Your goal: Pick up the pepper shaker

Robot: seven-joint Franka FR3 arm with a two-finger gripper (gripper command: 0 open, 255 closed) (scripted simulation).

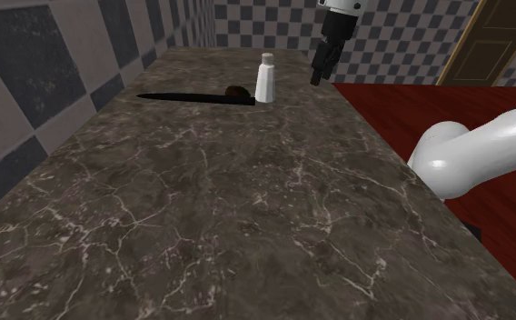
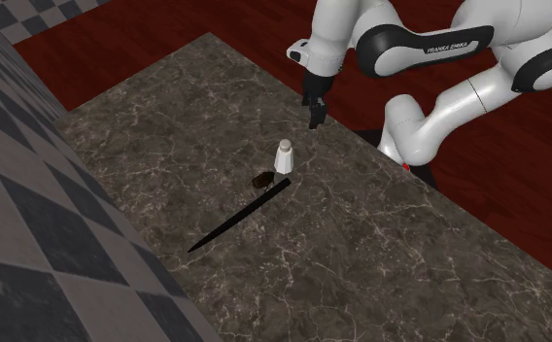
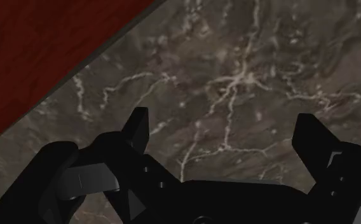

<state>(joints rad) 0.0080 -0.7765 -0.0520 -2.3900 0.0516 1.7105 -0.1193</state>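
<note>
Approach step: jaws open and empty above the marbled bench (image 1: 202, 200) edge, apart from the white pepper shaker (image 1: 265, 78). Next: shift over it, descend, close. Brown lump (image 1: 238, 92) beside it, possibly debris.

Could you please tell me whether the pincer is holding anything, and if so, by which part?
Nothing is held: the pincer is open over bare counter, and the shaker stands apart from it.

dark veined marble counter (image 1: 247, 200)
</note>
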